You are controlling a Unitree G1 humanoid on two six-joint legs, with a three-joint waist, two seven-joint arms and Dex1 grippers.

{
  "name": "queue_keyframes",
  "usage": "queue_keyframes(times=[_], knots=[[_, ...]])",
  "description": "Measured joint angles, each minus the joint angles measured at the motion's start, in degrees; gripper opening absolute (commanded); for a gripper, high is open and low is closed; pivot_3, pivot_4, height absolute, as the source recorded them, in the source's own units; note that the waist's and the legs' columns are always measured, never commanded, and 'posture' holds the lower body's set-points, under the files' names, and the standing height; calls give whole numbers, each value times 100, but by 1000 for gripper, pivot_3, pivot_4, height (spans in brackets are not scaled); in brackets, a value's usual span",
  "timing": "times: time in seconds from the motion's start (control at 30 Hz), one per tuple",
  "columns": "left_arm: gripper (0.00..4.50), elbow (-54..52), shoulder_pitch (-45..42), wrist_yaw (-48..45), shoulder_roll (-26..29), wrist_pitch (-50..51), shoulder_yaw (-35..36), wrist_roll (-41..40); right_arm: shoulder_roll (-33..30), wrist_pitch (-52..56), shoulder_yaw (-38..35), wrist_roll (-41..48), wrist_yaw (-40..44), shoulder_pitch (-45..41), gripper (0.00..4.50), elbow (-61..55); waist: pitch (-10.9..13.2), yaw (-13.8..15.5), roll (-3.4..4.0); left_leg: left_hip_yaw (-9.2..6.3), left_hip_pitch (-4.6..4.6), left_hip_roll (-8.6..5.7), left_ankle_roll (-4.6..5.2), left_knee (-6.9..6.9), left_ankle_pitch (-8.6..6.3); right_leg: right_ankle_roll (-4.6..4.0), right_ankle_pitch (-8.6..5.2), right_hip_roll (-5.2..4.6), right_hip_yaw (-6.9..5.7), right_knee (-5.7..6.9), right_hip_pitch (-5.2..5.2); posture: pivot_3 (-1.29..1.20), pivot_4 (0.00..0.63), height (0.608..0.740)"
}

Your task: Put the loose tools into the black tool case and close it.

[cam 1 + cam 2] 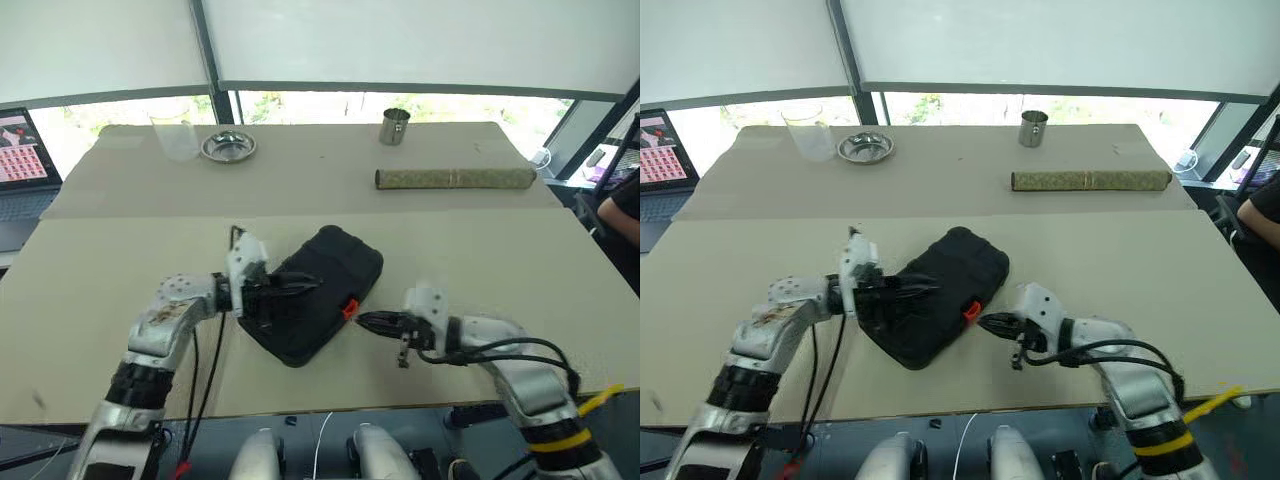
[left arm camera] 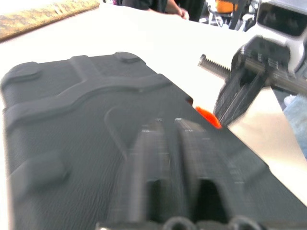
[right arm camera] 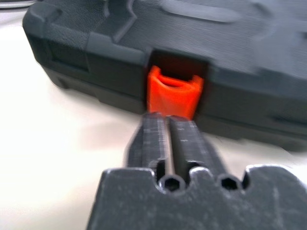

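The beige tabletop (image 1: 100, 280) carries the closed black tool case (image 1: 318, 292) near its front edge, lying askew. Well behind it lie a long brownish roll (image 1: 455, 178), a metal cup (image 1: 394, 126), a shallow metal dish (image 1: 228, 147) and a clear plastic cup (image 1: 176, 137)

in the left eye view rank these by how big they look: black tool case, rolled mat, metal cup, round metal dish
1. black tool case, though it lies nearest the camera, which flatters it
2. rolled mat, long but thin
3. round metal dish
4. metal cup, close to the dish in apparent size, so these last two are unsure
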Motion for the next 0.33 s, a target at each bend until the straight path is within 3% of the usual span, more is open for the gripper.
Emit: queue_keyframes(times=[0.17,0.27,0.33], knots=[[4205,-476,1474,179,696,-506,1070,-6,-447,-621,-702,162,322,389,3281,146,10,19,0,-5,-2,0,12,-12,-14,5,-5,-24,-11,-15,1,0,150,740],[4500,-451,2390,196,1036,-1164,1546,350,-575,-1496,-977,164,669,470,4299,558,13,29,6,9,8,-5,12,-14,-15,8,-7,-40,-8,-25,11,0,150,740],[4500,-263,2895,227,1012,-1358,1736,416,-682,-2052,-1045,164,1001,543,4481,954,32,64,-10,14,7,-6,11,-12,-14,11,-9,-42,-13,-26,11,0,150,740]])
